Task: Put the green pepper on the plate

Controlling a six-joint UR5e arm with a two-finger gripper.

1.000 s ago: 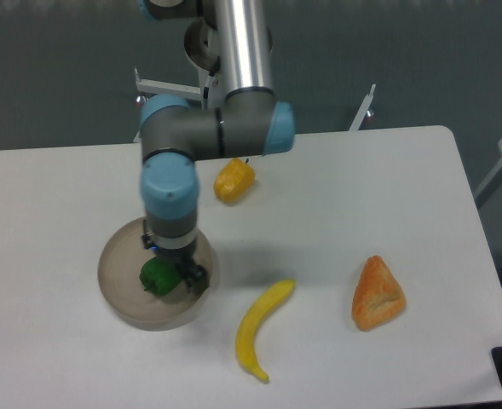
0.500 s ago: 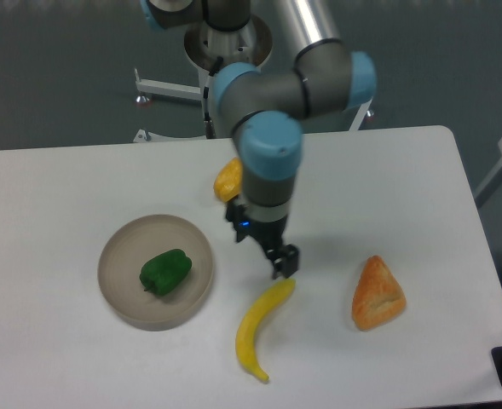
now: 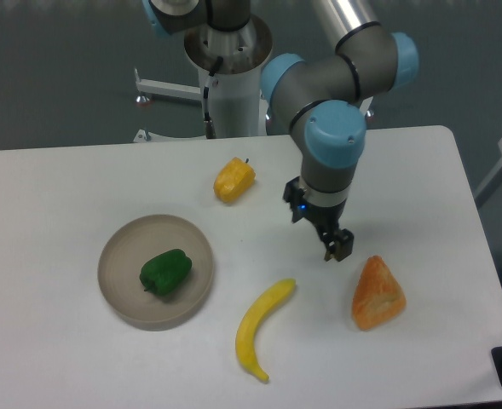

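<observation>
The green pepper (image 3: 165,273) lies inside the plate (image 3: 118,251), a round beige-grey dish at the left of the table. It rests a little right of the dish's centre and nothing touches it. My gripper (image 3: 331,243) hangs far to the right, above the table between the yellow pepper and the orange wedge. Its fingers point down and hold nothing; how far apart they stand is not clear from this angle.
A yellow-orange pepper (image 3: 233,180) sits behind the plate. A banana (image 3: 262,327) lies near the front, right of the plate. An orange wedge-shaped item (image 3: 377,293) rests just below and right of my gripper. The table's right edge is near.
A second ago my gripper stood over the plate at the green pepper. It let go, and the arm has swung right across the table, leaving the pepper in the plate.
</observation>
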